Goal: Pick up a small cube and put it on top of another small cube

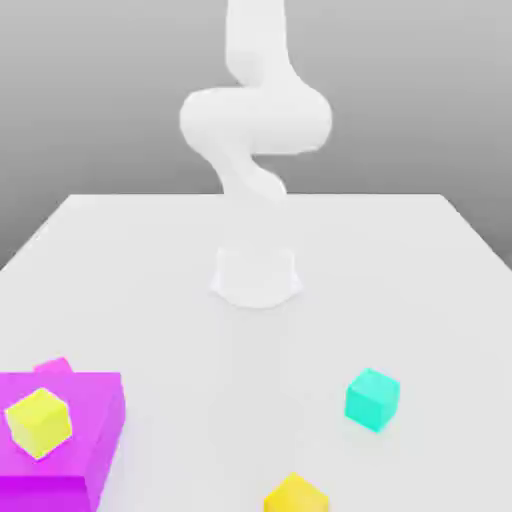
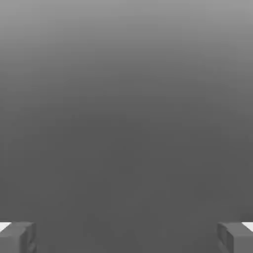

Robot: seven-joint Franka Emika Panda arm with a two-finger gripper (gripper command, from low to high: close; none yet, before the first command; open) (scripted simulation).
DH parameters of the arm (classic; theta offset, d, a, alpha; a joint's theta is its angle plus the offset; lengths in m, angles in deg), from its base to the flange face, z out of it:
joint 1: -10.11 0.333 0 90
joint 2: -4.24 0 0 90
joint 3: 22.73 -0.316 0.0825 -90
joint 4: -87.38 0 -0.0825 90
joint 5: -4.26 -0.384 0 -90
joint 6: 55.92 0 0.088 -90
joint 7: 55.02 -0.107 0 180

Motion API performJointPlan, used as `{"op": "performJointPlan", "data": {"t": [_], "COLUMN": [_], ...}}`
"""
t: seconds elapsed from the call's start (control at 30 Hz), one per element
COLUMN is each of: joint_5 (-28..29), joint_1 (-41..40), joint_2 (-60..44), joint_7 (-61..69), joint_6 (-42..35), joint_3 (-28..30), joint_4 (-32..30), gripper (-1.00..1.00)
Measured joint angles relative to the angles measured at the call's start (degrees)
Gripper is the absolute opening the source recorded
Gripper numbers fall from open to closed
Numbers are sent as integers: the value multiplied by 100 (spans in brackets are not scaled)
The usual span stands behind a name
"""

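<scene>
1. Caught the teal cube [image 1: 372, 400] resting on the bare white desk [image 1: 210, 400], toward the exterior view's right and nearer the camera than the Panda arm's base [image 1: 257, 275].
2. Could not fix the exact bearing from the end effector [image 2: 126, 238] to the teal cube; probably called for a reach outward from the base, toward the exterior view's right, then down.
3. Spread wide, with nothing pinched between the dark, blocky fingertips!
4. Found no long axis on the teal cube: equal-looking sides, crisp edges, turned cornerwise; had just one arm to choose.
5. Spotted smooth, matte-looking, plastic-like faces on the lemon-yellow cube [image 1: 39, 424] atop the broad magenta block [image 1: 105, 410], plus the pink cube [image 1: 54, 366], partly hidden behind.
6. Noted the amber-yellow cube [image 1: 296, 496] too, cut by the frame's edge; could not tell which cube to stack upon.
</scene>
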Motion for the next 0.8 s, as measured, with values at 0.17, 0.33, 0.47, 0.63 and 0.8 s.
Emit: {"op": "performJointPlan", "data": {"t": [0.17,0.33,0.47,0.63,0.8], "joint_5": [-79,-141,-155,10,398], "joint_1": [526,991,1301,1648,1830], "joint_2": [-1111,-2169,-3000,-4040,-5082], "joint_7": [650,1261,1716,2155,1993], "joint_6": [708,1385,1918,2585,3402], "joint_3": [-73,-200,-360,-599,-406], "joint_4": [-668,-1309,-1816,-2449,-2443], "gripper": [0,0,0,0,0]}}
